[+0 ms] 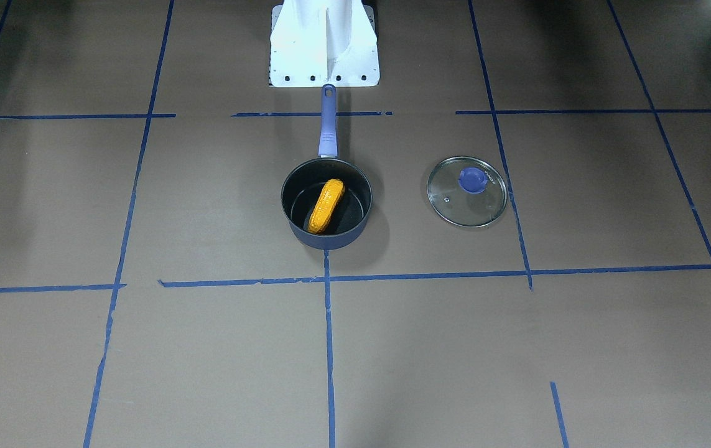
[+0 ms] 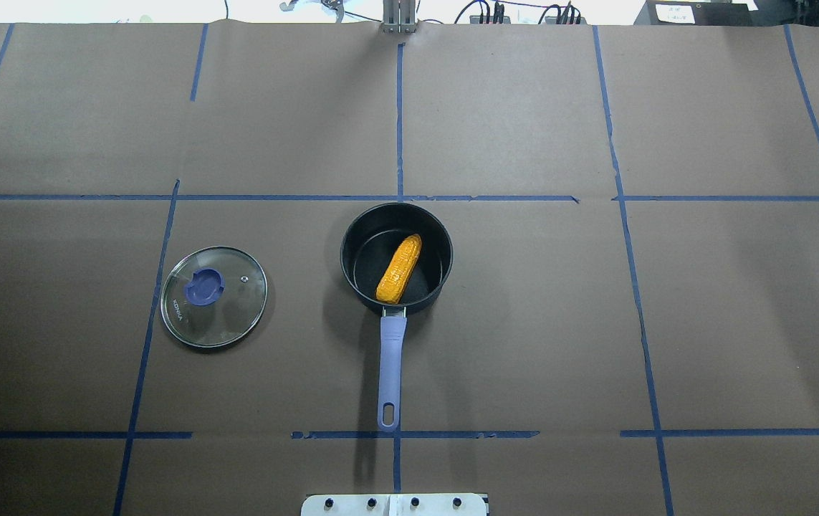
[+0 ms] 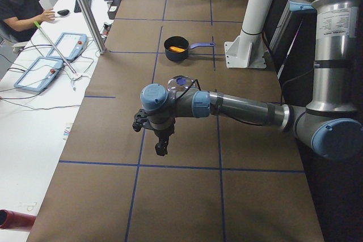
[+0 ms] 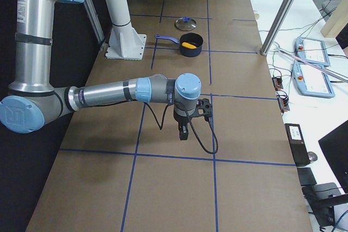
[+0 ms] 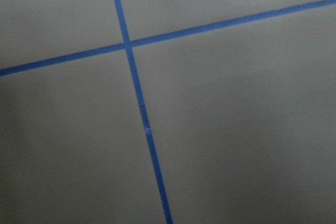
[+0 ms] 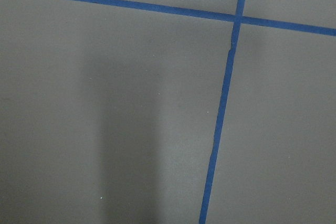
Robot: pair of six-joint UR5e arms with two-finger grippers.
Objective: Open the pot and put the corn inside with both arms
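The dark navy pot (image 2: 396,258) stands open at the table's middle, its lavender handle (image 2: 390,373) pointing toward the robot base. The orange-yellow corn (image 2: 399,268) lies inside it, also in the front-facing view (image 1: 325,205). The glass lid (image 2: 213,296) with its blue knob lies flat on the table to the pot's left, apart from it; in the front-facing view the lid (image 1: 467,191) is on the right. My left gripper (image 3: 160,148) and right gripper (image 4: 184,133) hang over bare table far from the pot, seen only in the side views; I cannot tell whether they are open or shut.
The white robot base (image 1: 324,43) stands behind the pot handle. Blue tape lines (image 2: 399,198) grid the brown table. A metal pole (image 3: 85,9), teach pendants (image 3: 48,66) and a seated person (image 3: 20,1) are beside the table.
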